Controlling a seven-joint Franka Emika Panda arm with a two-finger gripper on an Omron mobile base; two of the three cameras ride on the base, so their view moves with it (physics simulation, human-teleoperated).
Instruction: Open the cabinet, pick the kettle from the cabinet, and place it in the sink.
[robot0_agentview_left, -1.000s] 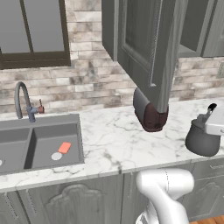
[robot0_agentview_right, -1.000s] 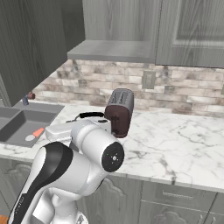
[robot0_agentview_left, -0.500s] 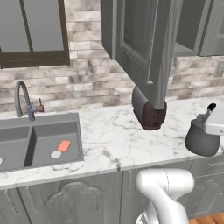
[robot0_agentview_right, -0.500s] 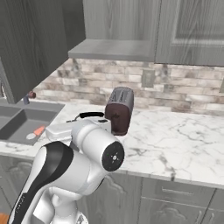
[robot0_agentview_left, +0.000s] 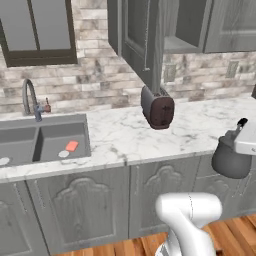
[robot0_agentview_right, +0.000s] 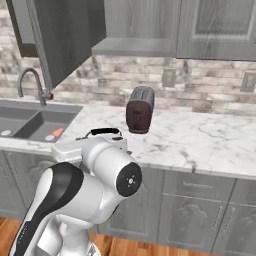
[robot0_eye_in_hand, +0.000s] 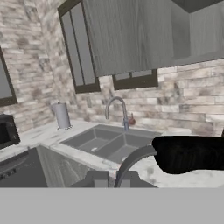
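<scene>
The dark grey kettle (robot0_agentview_left: 230, 160) hangs at the far right, in front of the counter's edge, with my gripper (robot0_agentview_left: 240, 134) shut on its top handle. In the hand view the curved handle (robot0_eye_in_hand: 131, 162) runs between my fingertips (robot0_eye_in_hand: 97, 179), and the black knob (robot0_eye_in_hand: 188, 154) bulks at the right. From the right base view just the kettle's black handle (robot0_agentview_right: 102, 132) peeks over my arm. The cabinet (robot0_agentview_left: 145, 40) door stands swung open, and its shelf (robot0_agentview_right: 135, 47) is bare. The sink (robot0_agentview_left: 45, 131) lies far left, under the faucet (robot0_agentview_left: 29, 99); it appears ahead as sink (robot0_eye_in_hand: 109, 141).
A dark toaster (robot0_agentview_left: 158, 107) stands on the marble counter (robot0_agentview_left: 195, 122) below the open door. An orange sponge (robot0_agentview_left: 72, 146) lies in the right basin. A white paper towel roll (robot0_eye_in_hand: 61, 115) stands left of the sink. Wooden floor shows below the base cabinets (robot0_agentview_left: 85, 210).
Both base views have pulled back from the counter, so base cabinets and floor now show. The kettle stays in my grip at the right.
</scene>
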